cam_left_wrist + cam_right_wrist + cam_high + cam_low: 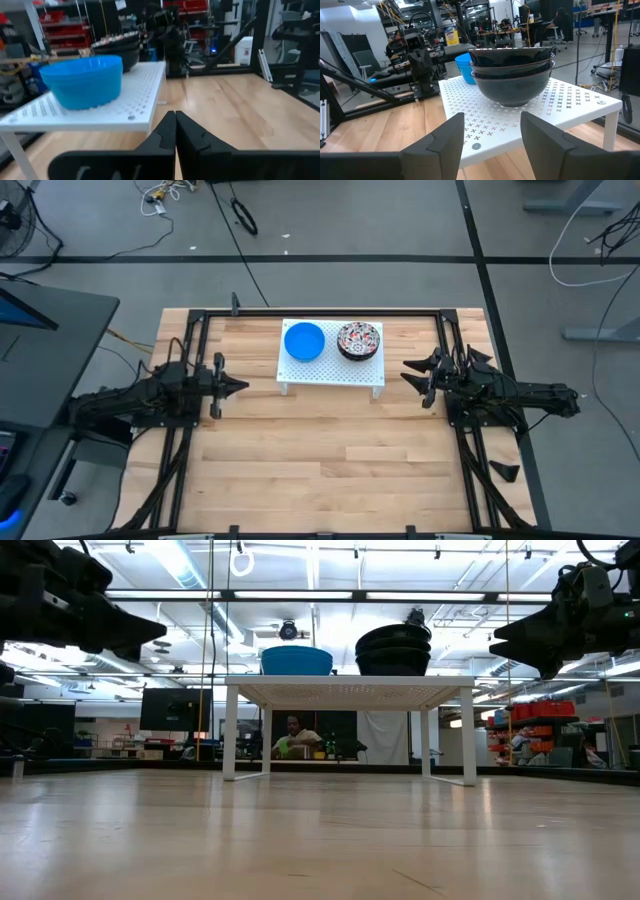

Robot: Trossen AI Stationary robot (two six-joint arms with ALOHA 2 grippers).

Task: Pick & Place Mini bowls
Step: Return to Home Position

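Observation:
On top of a white perforated rack (330, 365) stand two stacks of mini bowls. The bright blue stack (304, 340) (84, 80) sits on its left half. The stack with floral insides and dark outsides (359, 339) (512, 72) sits on its right half. My left gripper (240, 386) (175, 131) hovers left of the rack, fingers shut, holding nothing. My right gripper (408, 371) (492, 131) hovers right of the rack, fingers open, pointing at the patterned stack and apart from it.
The rack stands on four legs near the wooden table's far edge (330, 313). The table's near half (320, 470) is bare wood. Black frame rails (190, 440) run along both sides. A person (291, 737) sits in the room beyond the table.

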